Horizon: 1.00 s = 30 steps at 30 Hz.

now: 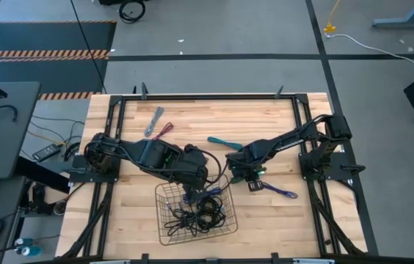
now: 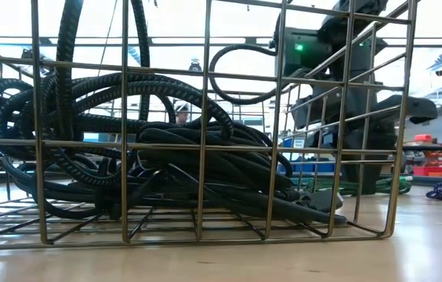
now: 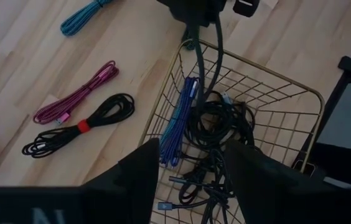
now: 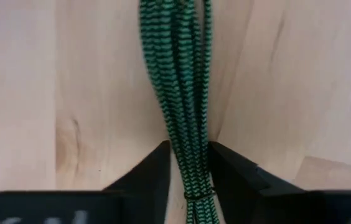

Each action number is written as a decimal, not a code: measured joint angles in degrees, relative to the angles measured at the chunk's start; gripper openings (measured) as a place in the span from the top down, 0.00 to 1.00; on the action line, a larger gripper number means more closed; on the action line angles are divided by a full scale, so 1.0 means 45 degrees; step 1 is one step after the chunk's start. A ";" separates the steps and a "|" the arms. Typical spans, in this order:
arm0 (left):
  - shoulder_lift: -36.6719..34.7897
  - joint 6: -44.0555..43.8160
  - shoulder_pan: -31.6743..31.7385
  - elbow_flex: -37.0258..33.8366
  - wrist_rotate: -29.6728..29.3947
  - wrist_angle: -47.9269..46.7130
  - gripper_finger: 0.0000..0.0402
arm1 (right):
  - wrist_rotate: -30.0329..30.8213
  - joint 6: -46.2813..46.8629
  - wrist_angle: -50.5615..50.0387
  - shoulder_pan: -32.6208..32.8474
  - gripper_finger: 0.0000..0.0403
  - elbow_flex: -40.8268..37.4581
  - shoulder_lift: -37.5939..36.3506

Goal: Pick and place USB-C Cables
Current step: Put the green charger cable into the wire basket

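USB-C cables, such as the green braided cable pinched mid-bundle by the right gripper near the middle of the desk, looked light and floppy.

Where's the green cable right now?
The green cable lies on the bare wooden table, pinched between the fingers of the right hand. In the high view that hand is just right of the wire basket.

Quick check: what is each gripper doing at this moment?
Left gripper: open, empty, above the wire basket.
Right gripper: closed on the green cable.
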 joint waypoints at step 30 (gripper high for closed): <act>-0.2008 0.0911 0.0233 0.0061 -0.0983 0.0153 0.53 | 0.0624 0.3071 -0.3883 0.0747 0.95 0.4831 -0.5252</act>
